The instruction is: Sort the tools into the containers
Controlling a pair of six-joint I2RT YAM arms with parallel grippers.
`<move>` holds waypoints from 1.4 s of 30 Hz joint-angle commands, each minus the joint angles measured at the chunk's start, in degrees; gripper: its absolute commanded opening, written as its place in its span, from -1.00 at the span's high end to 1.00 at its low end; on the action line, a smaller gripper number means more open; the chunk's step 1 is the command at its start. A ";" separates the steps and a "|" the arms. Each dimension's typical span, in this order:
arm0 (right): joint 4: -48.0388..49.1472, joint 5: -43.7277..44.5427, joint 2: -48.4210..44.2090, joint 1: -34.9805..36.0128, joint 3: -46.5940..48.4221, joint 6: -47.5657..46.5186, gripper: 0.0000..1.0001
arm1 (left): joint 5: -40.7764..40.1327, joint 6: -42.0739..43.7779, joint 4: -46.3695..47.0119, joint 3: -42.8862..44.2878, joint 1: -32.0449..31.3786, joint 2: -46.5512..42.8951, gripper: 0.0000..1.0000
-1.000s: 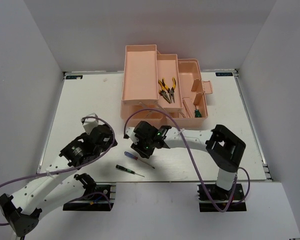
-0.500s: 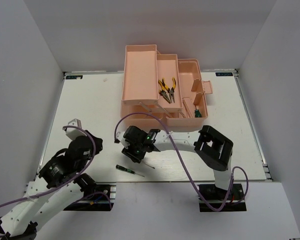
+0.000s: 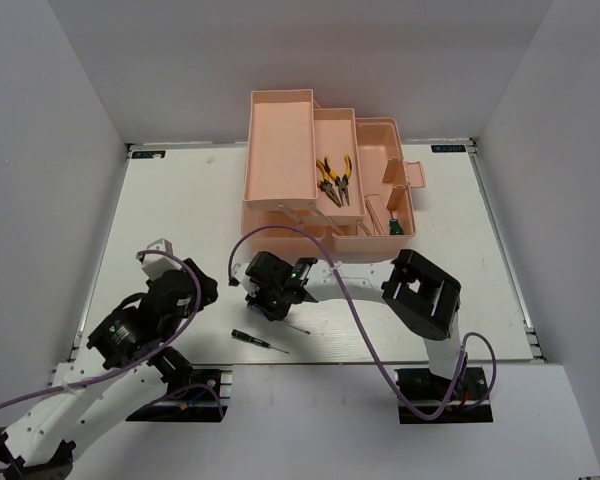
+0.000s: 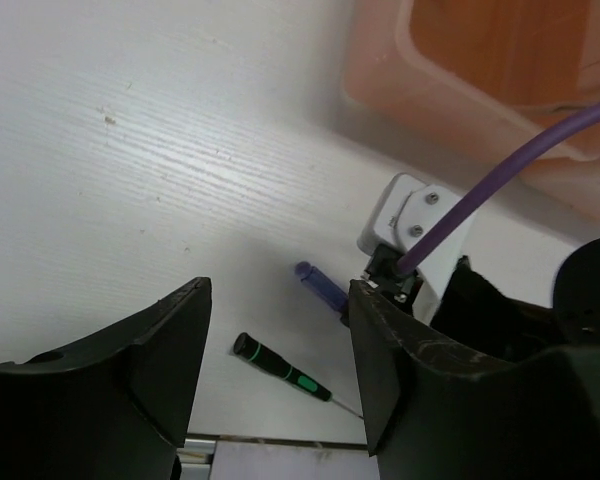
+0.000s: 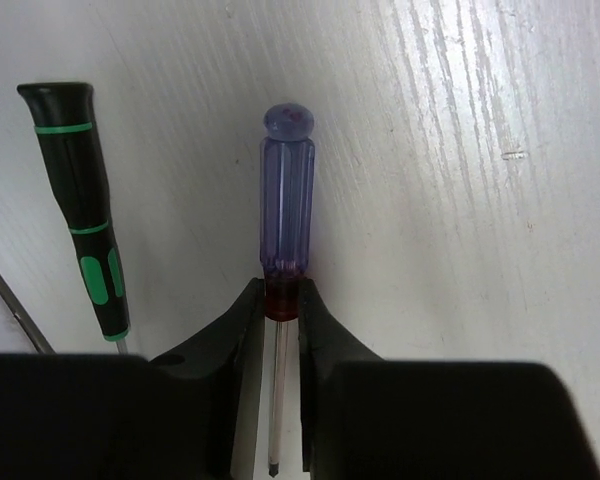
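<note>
My right gripper (image 5: 280, 300) is shut on the red collar of the purple-handled screwdriver (image 5: 287, 200), whose handle sticks out ahead over the white table. In the top view this gripper (image 3: 267, 304) covers the screwdriver; only the shaft tip (image 3: 298, 327) shows. The dark green screwdriver (image 3: 257, 340) lies just in front, also in the right wrist view (image 5: 85, 210) and the left wrist view (image 4: 280, 366). My left gripper (image 3: 206, 286) is open and empty, to the left of both screwdrivers (image 4: 275, 370). Two yellow-and-black pliers (image 3: 333, 180) lie in a tray of the pink toolbox (image 3: 278, 130).
A green-handled driver sits in the toolbox's right compartment, beside the lid handle (image 3: 402, 175). The purple cable (image 4: 500, 170) of the right arm loops over the table in front of the toolbox (image 4: 500, 80). The table's near edge (image 3: 310, 362) is close to the green screwdriver.
My right gripper has moved left and down over the purple screwdriver and shut on it. My left arm has moved only a little.
</note>
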 commanded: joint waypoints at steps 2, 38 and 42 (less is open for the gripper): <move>-2.33 -1.28 1.03 -0.18 0.54 -1.12 0.86 | 1.56 -3.24 -2.55 -1.00 0.12 3.77 -0.35; -8.86 5.45 -11.65 -18.54 38.41 -2.55 1.00 | 20.36 -15.19 11.78 -10.67 0.12 20.22 -0.23; -4.98 11.97 -8.48 -21.44 44.29 3.60 1.00 | 20.37 -15.72 12.31 -11.89 0.12 20.74 -0.23</move>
